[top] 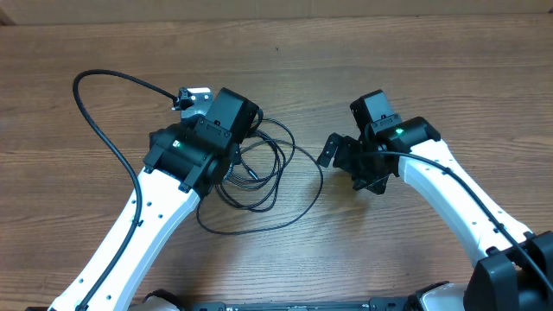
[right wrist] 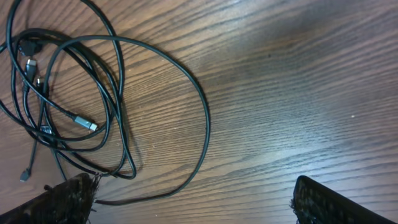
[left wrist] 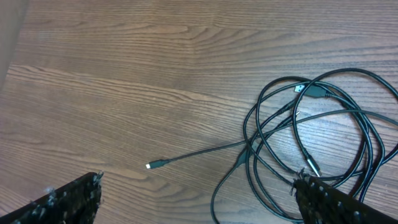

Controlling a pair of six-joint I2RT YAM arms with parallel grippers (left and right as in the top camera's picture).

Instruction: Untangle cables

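Note:
The cables (top: 275, 164) lie as one tangle of thin black loops on the wooden table, between my two arms. My left arm (top: 207, 138) covers the tangle's left part, and its fingers are hidden in the overhead view. In the left wrist view the left gripper (left wrist: 198, 180) is open, with the cables (left wrist: 255, 149) to its right and reaching its right finger (left wrist: 329, 202). One loose plug end (left wrist: 155, 164) points left. My right gripper (top: 350, 130) (right wrist: 196, 182) is open and empty. The cables (right wrist: 120, 99) lie to its upper left, and the wide outer loop ends by its left finger (right wrist: 68, 202).
A thicker black cord (top: 95, 121) arcs over the table at the far left and runs to a white fitting (top: 195, 92) on the left wrist. Bare wood lies right of the right gripper and along the far side.

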